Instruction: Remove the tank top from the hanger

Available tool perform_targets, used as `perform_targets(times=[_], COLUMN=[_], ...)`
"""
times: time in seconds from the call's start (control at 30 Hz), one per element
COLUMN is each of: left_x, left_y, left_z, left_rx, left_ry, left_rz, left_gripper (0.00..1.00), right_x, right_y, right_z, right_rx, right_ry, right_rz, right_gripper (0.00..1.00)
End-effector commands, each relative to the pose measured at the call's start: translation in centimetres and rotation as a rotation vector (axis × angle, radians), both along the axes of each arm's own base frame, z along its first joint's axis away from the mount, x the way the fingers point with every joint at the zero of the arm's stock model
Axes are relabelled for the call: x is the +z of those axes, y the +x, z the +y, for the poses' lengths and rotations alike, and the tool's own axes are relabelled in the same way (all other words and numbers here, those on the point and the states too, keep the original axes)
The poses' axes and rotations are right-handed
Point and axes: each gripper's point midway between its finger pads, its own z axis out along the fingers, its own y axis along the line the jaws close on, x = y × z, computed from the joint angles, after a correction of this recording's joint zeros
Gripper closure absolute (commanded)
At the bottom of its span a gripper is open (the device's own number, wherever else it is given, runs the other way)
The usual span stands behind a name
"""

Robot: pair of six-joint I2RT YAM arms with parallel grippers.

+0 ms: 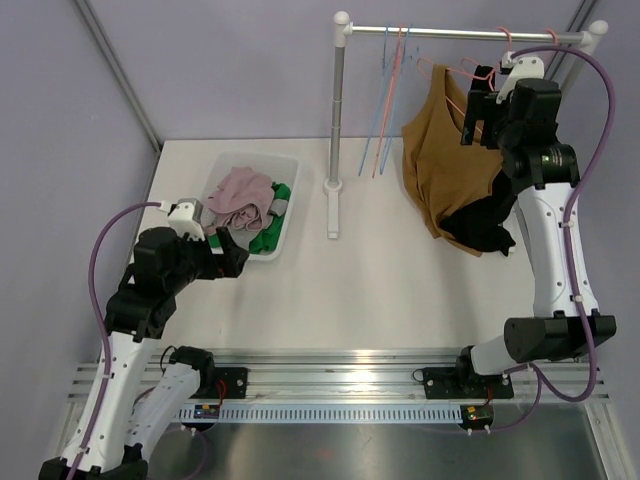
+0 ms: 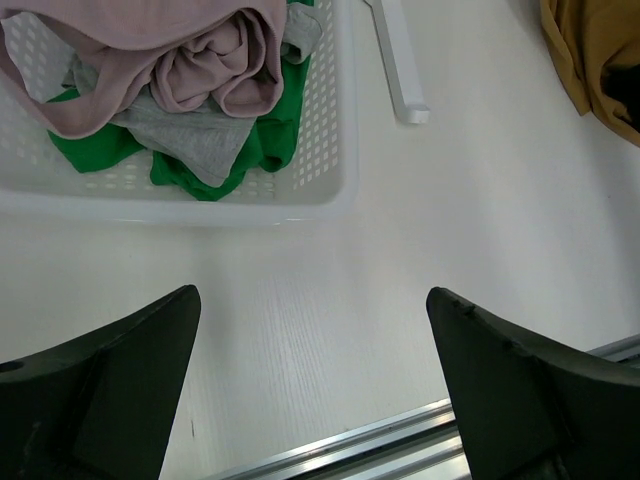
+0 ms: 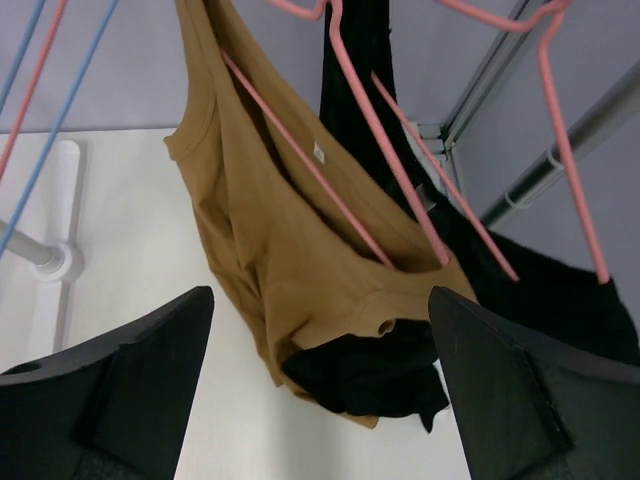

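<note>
Over the white table point(image 3: 110, 220), your right gripper point(image 3: 320, 300) holds spread jaws before the tank top point(image 3: 270, 240); close carelessly and you pinch the pink hanger point(image 3: 345, 90) between them too.

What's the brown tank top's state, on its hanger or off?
On: the tank top hangs lopsided from the pink hanger, whose arm runs through it.

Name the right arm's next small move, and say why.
Probably ease the right gripper forward onto the brown tank top and close. Its jaws are open and empty, and the top hangs on the pink hanger straight ahead.
</note>
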Motion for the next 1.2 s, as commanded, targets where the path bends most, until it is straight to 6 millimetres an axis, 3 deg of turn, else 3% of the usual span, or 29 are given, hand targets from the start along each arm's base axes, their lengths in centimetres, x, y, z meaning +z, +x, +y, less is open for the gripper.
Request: perform_targets(times=[0.0,0.1,0.13,0.23,0.27,0.33,0.4,0.57,0.77,0.8,0.87,0.97,1.0,1.07,1.17], left_x=[1.8,1.3,1.5,1.5,1.5,1.3,1.2,1.1,1.1,1.0,0.9,0.9,0.8,0.8,0.8], left_y=[1.2,1.0,1.0,0.9,0.8,0.9,0.9,1.0,0.9,0.9,0.9,0.9,1.0,1.0,1.0], left_z=[-1.2,-1.4,-1.4,-1.5,-1.5,-1.5,-1.6,-1.6,-1.7,-1.7,-1.7,-1.7,-1.7,-1.7,-1.7], left_rx=[-0.055,-0.066,-0.069,-0.075,-0.077,-0.077,-0.080,-0.082,-0.083,-0.084,-0.085,-0.085,-0.085,-0.085,-0.084], left_ry=[-0.036,-0.040,-0.043,-0.045,-0.047,-0.046,-0.047,-0.045,-0.047,-0.047,-0.047,-0.047,-0.047,-0.046,-0.045], left_rz=[-0.105,-0.100,-0.107,-0.110,-0.109,-0.103,-0.100,-0.094,-0.092,-0.091,-0.087,-0.084,-0.083,-0.080,-0.080], left_gripper=[0.01,0.01,0.01,0.01,0.01,0.01,0.01,0.01,0.01,0.01,0.01,0.01,0.01,0.01,0.01], right_x=[3.5,3.4,3.2,1.7,0.7,0.4,0.2,0.1,-0.7,-0.7,-1.1,-0.9,-0.4,0.3,3.2], right_y=[2.7,4.1,4.4,6.0,6.5,6.8,6.8,6.6,7.1,7.2,7.3,7.2,7.1,6.9,6.4], right_z=[-1.0,-1.7,-2.8,-2.8,-3.3,-2.3,-1.0,1.3,1.8,1.9,2.2,2.4,2.6,2.9,3.3], right_rx=[0.034,0.040,0.030,0.078,0.080,0.143,0.214,0.325,0.331,0.334,0.342,0.349,0.358,0.362,0.360], right_ry=[-0.107,-0.124,-0.137,-0.124,-0.115,-0.066,-0.033,0.036,0.088,0.093,0.109,0.126,0.131,0.148,0.158], right_rz=[-0.106,-0.104,-0.099,-0.052,-0.024,-0.024,-0.019,0.000,0.016,0.017,0.028,0.030,0.020,0.007,-0.047], right_gripper=[0.05,0.06,0.06,0.10,0.14,0.30,0.39,0.55,0.68,0.76,0.84,0.88,1.00,1.00,1.00])
